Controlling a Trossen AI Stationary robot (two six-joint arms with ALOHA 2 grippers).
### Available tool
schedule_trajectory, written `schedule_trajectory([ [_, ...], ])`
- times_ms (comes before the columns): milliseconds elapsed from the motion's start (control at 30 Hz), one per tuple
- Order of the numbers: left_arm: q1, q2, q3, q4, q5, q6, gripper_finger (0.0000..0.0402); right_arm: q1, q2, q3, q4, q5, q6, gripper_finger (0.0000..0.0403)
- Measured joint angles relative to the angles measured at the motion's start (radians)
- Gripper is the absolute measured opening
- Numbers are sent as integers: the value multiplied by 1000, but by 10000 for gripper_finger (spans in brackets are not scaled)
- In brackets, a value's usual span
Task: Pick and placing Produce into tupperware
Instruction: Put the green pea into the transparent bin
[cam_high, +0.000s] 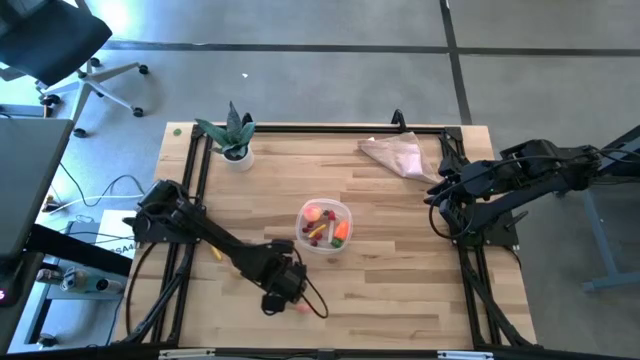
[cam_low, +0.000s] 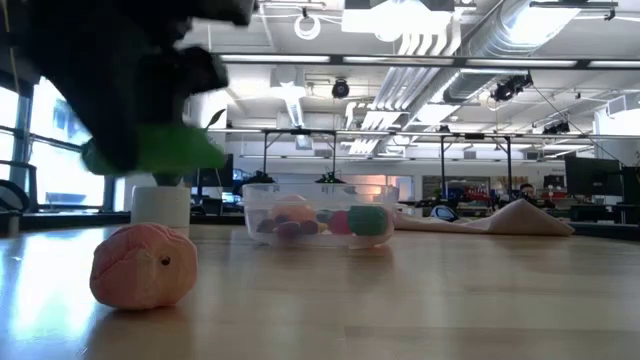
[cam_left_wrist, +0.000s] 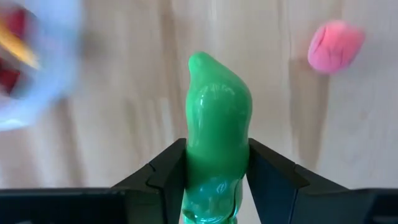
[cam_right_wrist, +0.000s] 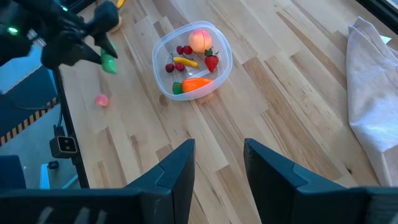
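**One pod in my left claw, one pink piece on the bench**

My left claw (cam_left_wrist: 217, 180) is pinching one green pod (cam_left_wrist: 219, 130) between its two fingers, the pod's rounded tip pointing out past them. I hold it above the bench (cam_high: 400, 290), near the front edge and a little to the left of the tub.

On the boards near that claw lies one pink-red round piece (cam_low: 143, 265), apart from everything else. One yellow piece (cam_high: 216, 254) lies beside my left arm; it is too small to name further.

The single clear tub (cam_high: 325, 226) sits near the middle of the bench. Inside it I count one orange carrot (cam_right_wrist: 194, 84) with a green end, one peach-coloured round fruit (cam_right_wrist: 200, 40), one strawberry (cam_right_wrist: 212, 62), one yellow piece (cam_right_wrist: 184, 61), and a few dark-red bits (cam_right_wrist: 182, 50).

My right claw (cam_right_wrist: 219, 163) hangs spread and empty over the right side of the bench, well apart from the tub.

At the back stand one potted plant (cam_high: 234, 134) and one pinkish cloth (cam_high: 397, 155).
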Motion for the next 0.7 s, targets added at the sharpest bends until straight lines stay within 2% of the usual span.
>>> schedule_trajectory([
  [133,36,0,114,-105,-70,44,141,0,0,0,0,0,0,130],
  [300,138,0,270,-216,-133,84,141,0,0,0,0,0,0,130],
  [533,317,-1,445,-231,-131,237,140,0,0,0,0,0,0,130],
  [700,443,14,461,-171,-4,319,140,0,0,0,0,0,0,130],
])
